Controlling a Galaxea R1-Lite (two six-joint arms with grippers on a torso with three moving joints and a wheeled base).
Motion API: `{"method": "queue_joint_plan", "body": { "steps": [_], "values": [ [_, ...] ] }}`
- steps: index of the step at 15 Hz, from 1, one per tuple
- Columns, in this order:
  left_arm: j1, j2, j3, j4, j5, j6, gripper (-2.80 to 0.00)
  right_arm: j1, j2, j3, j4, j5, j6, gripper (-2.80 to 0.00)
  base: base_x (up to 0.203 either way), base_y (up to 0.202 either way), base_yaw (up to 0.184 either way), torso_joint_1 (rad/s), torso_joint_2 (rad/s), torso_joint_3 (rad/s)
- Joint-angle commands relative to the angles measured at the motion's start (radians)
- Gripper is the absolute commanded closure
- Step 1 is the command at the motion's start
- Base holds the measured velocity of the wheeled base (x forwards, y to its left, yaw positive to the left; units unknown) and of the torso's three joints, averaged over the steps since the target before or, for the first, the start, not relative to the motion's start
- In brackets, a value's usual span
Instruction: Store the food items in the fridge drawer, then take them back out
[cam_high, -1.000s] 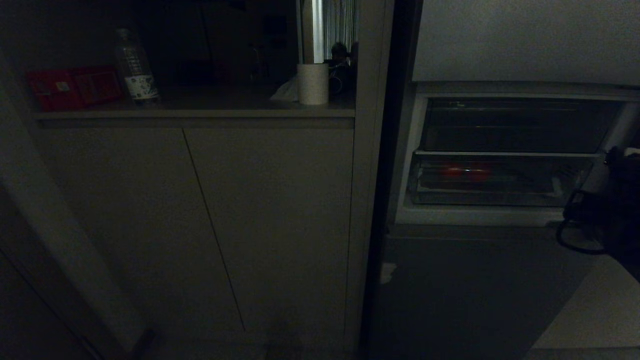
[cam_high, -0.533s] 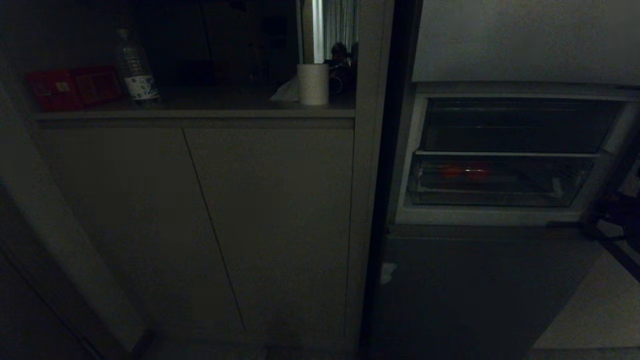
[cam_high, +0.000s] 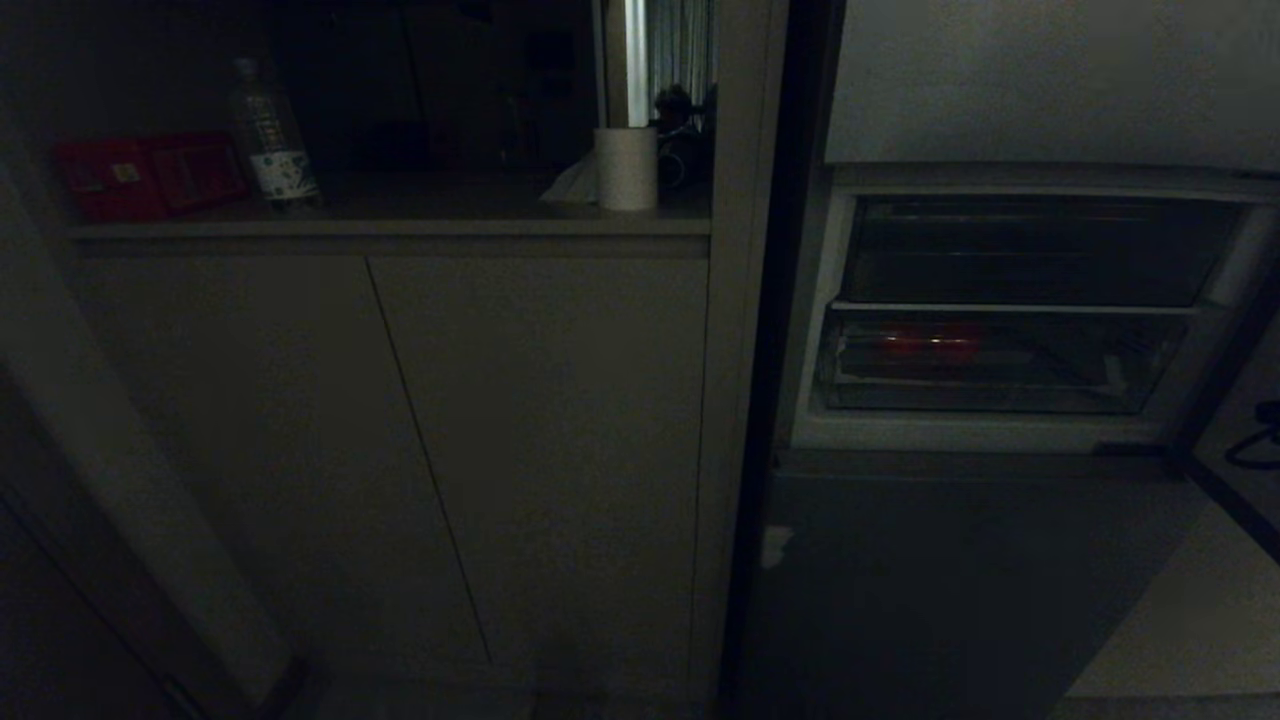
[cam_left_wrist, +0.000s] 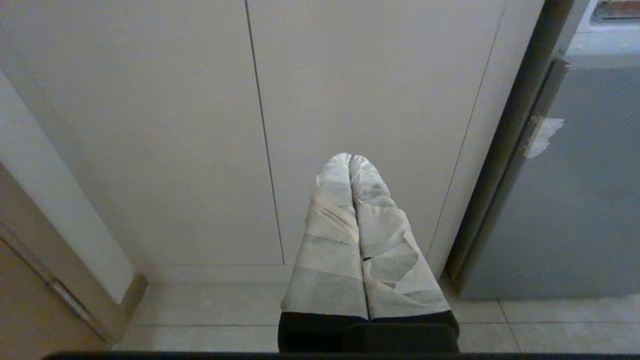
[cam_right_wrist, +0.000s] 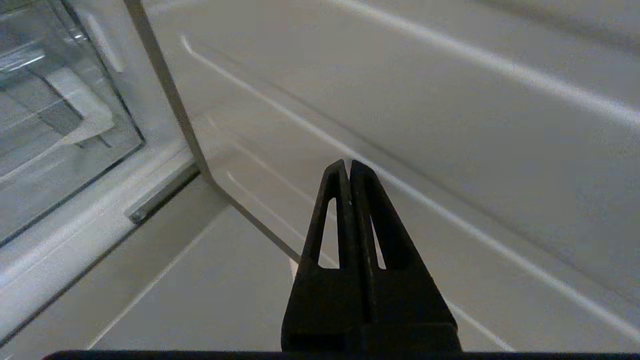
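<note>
Food items: two red roundish shapes side by side inside fridge drawer, left of drawer's middle; detail too dark to read. Drawer pushed in within open fridge compartment, below dark shelf space. Right hand beside inner face of open fridge door, fingers pressed together, holding nothing. Left hand parked low facing pale cabinets, taped fingers closed, empty. Bottle, red box, paper roll on bench.
</note>
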Motion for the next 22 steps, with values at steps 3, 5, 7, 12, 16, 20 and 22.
{"method": "queue_joint_plan", "body": {
  "steps": [3,5,7,12,16,20,22],
  "values": [
    [0.000,0.000,0.000,0.000,0.000,0.000,0.00,-0.051,0.042,-0.034,-0.005,0.042,-0.019,0.00,0.000,0.000,0.000,0.000,0.00,0.000],
    [0.000,0.000,0.000,0.000,0.000,0.000,0.00,-0.049,0.024,-0.001,-0.046,0.064,-0.019,0.00,0.000,0.000,0.000,0.000,0.00,0.000],
    [0.000,0.000,0.000,0.000,0.000,0.000,0.00,-0.021,-0.027,0.046,-0.099,0.095,-0.022,0.00,0.000,0.000,0.000,0.000,0.00,0.000],
    [0.000,0.000,0.000,0.000,0.000,0.000,0.00,0.120,-0.285,0.186,-0.124,0.180,-0.026,0.00,0.000,0.000,0.000,0.000,0.00,0.000],
    [0.000,0.000,0.000,0.000,0.000,0.000,0.00,0.182,-0.500,0.293,-0.120,0.228,-0.060,0.00,0.000,0.000,0.000,0.000,0.00,0.000],
    [0.000,0.000,0.000,0.000,0.000,0.000,0.00,0.232,-0.666,0.399,-0.024,0.290,-0.069,0.00,0.000,0.000,0.000,0.000,0.00,0.000],
    [0.000,0.000,0.000,0.000,0.000,0.000,0.00,0.241,-0.692,0.407,0.046,0.288,-0.049,0.00,0.000,0.000,0.000,0.000,0.00,0.000]
  ]
}}
